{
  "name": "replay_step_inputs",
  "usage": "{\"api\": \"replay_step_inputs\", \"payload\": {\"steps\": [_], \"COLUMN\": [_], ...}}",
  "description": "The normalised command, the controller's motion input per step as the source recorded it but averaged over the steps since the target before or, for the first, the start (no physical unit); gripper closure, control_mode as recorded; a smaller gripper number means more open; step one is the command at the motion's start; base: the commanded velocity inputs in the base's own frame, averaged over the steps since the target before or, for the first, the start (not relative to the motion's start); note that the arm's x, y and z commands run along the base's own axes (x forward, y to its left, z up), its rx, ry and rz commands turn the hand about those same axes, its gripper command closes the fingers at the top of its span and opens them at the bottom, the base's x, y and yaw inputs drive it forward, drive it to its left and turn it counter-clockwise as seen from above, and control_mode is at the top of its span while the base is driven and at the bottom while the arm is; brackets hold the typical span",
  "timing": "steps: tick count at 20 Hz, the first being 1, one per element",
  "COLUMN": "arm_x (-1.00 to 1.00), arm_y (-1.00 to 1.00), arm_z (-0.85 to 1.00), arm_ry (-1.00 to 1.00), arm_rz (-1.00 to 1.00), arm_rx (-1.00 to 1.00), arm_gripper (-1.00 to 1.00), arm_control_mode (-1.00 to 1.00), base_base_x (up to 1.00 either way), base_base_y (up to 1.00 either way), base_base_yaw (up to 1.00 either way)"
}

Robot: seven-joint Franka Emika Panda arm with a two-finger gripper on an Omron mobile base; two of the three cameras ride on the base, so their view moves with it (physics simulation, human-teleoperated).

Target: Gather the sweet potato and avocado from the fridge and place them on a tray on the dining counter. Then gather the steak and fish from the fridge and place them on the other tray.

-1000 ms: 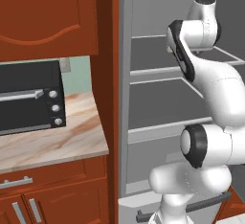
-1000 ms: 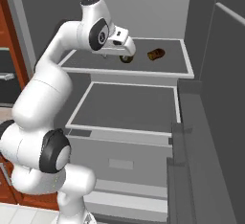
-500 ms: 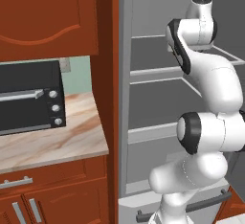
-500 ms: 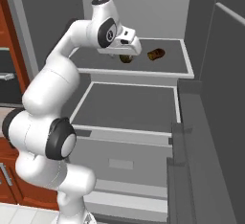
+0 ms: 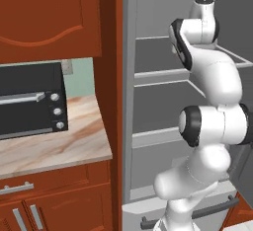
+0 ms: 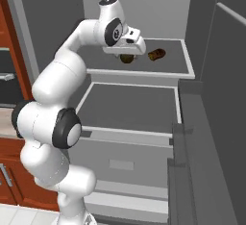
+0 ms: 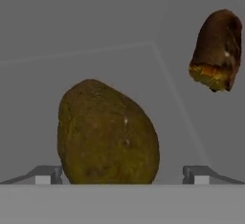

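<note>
Pincer [image 7: 122, 175] wide over olive-brown avocado [image 7: 106, 133], sweet potato [image 7: 216, 50] just beside, on fridge shelf [image 6: 187, 65].

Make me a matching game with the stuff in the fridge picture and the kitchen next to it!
Things:
1. olive-brown egg-shaped avocado
2. reddish-brown oblong sweet potato
3. black toaster oven
4. two-finger gripper

Places or states:
A. on the beige marbled wall counter
B. open, fingertips on either side of the avocado
C. fridge shelf, right in front of the gripper
D. fridge shelf, further off to one side

Pairs: 1-C, 2-D, 3-A, 4-B
</note>
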Motion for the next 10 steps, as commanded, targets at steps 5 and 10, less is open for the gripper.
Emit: {"api": "replay_step_inputs", "payload": {"steps": [5, 10], "arm_x": [0.3, 0.09], "arm_y": [0.0, 0.0], "arm_z": [-0.12, -0.21], "arm_ry": [0.02, 0.02], "arm_rz": [0.0, 0.0], "arm_rx": [-0.01, -0.03], "arm_gripper": [-1.0, -1.0], "arm_control_mode": [-1.0, -1.0], "base_base_x": [0.0, 0.0], "base_base_y": [0.0, 0.0], "base_base_yaw": [0.0, 0.0]}}
